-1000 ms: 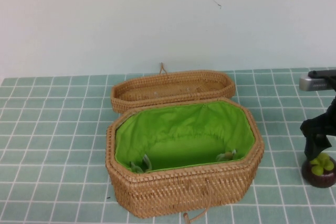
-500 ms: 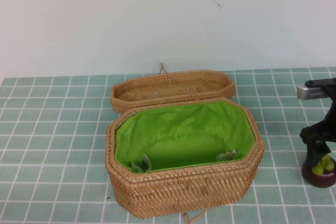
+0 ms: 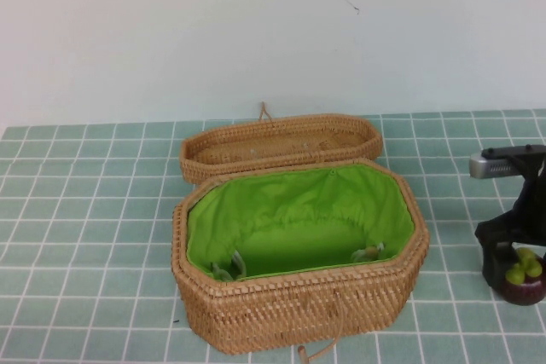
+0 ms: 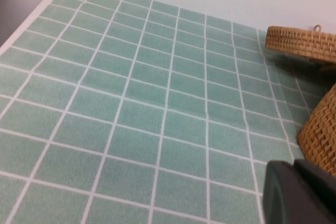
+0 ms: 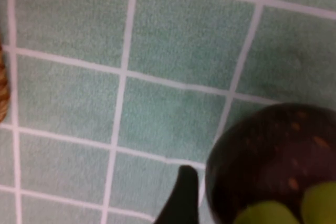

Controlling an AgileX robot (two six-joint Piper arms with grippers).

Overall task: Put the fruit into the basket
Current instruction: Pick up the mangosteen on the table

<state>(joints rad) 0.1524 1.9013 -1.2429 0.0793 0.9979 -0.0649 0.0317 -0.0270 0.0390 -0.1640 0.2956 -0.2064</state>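
The fruit (image 3: 522, 277), dark maroon with a light green cap, sits on the tiles right of the basket (image 3: 290, 313), whose green-lined inside holds no fruit. Its wicker lid (image 3: 281, 144) lies open behind it. My right gripper (image 3: 515, 272) is lowered over the fruit, open, its fingers down around it. In the right wrist view the fruit (image 5: 273, 156) fills the corner, and one dark fingertip (image 5: 181, 198) stands just beside it with a small gap. My left gripper (image 4: 299, 192) shows only in the left wrist view, high over the tiles left of the basket wall (image 4: 321, 135).
The table is covered in green tiles with white lines and meets a pale wall at the back. A cord loop (image 3: 317, 350) hangs from the basket's front. The lid also shows in the left wrist view (image 4: 299, 40).
My right gripper has come down and slightly left, from above the fruit to around it. The fruit and basket have not moved.
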